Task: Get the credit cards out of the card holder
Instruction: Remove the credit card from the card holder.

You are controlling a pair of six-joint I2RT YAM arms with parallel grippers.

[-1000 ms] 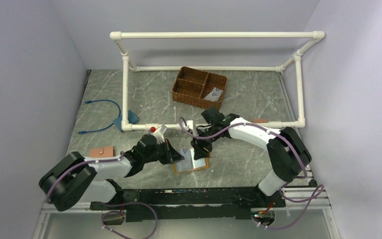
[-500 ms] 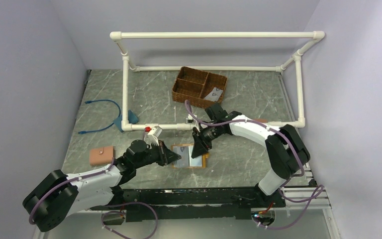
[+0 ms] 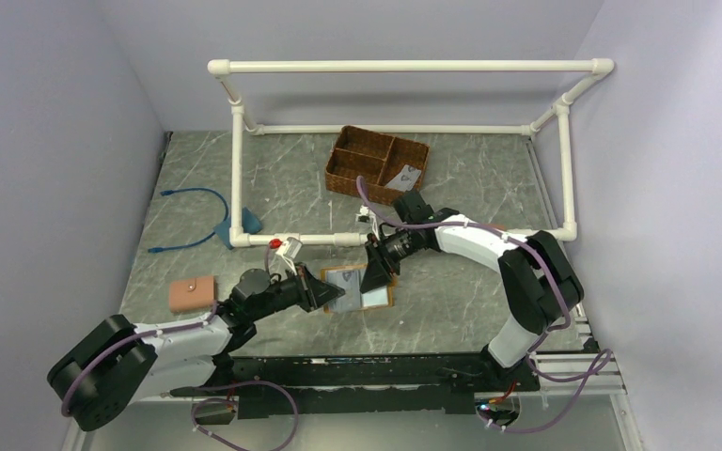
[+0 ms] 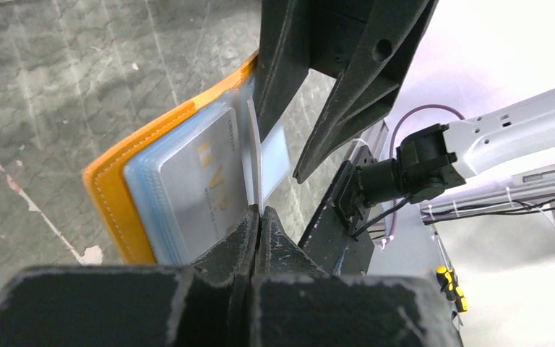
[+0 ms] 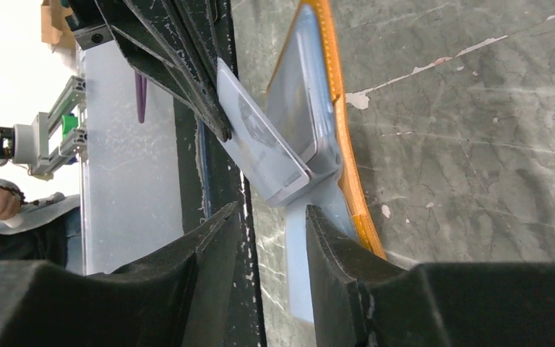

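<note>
At the left gripper (image 4: 258, 213), fingers shut tight on the edge of one credit card (image 5: 260, 148), tilted up out of the card holder (image 4: 112, 191) yet touching its blue-grey slots. At the right gripper (image 5: 273, 213), fingers slightly apart, astride an inner leaf at the holder's right edge; gripping or only resting, hard to tell. In the open holder, flat on the table (image 3: 451, 291) near its middle, a second card (image 4: 199, 177) tucked in a slot. Further out: one wicker basket (image 3: 362, 190) at the far side, with a pale item (image 3: 402, 176), maybe a card, in its right compartment. One pink wallet (image 3: 193, 293) at the left.
</note>
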